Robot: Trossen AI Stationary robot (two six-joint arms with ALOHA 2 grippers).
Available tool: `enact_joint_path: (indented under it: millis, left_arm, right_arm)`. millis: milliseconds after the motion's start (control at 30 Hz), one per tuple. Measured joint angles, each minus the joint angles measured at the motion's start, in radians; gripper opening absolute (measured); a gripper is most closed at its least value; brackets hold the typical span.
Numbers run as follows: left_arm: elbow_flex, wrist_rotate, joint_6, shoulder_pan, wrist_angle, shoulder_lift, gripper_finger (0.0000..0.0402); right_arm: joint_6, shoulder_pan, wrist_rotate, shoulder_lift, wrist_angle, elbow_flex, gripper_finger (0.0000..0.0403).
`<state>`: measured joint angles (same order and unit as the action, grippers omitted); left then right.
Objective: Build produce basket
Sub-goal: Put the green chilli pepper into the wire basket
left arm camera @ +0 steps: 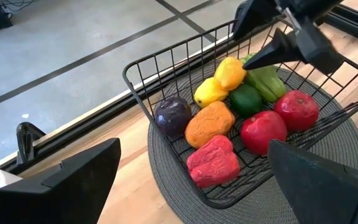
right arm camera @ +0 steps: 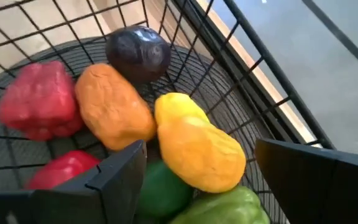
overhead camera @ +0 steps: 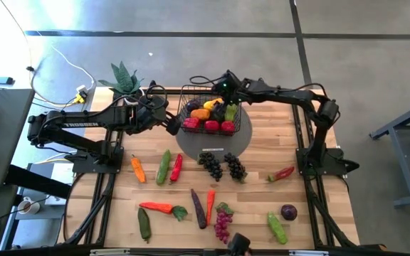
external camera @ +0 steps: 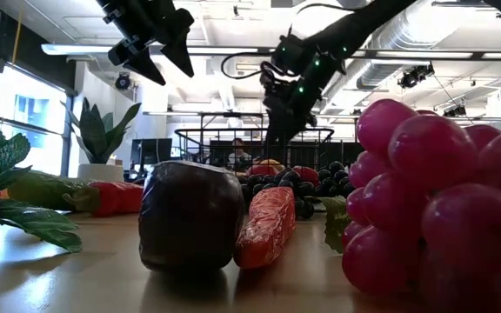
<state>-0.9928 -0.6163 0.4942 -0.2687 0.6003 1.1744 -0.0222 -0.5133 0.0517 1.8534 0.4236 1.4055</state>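
The basket (overhead camera: 212, 114), filled with produce (overhead camera: 208, 117), is seen at upper centre. The right gripper (overhead camera: 223, 99) is spread wide above it; the left gripper (overhead camera: 171, 125), also spread wide and empty, is held beside it.

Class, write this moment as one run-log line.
right gripper: open, over black wire-mesh basket | left gripper: open, beside basket | yellow toy pepper: in basket

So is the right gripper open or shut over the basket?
Open: the right gripper hangs over the basket, fingers spread and empty around the yellow pepper.
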Motion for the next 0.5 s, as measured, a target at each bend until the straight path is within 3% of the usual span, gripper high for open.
enact_joint_path:
  millis: [500]
  left_arm:
    - [0.0, 0.09, -0.093, 0.011, 0.003, 0.0, 0.0397]
  right_arm:
    - [0.186, 0.125, 0.0, -0.063, 0.186, 0.073, 0.0282]
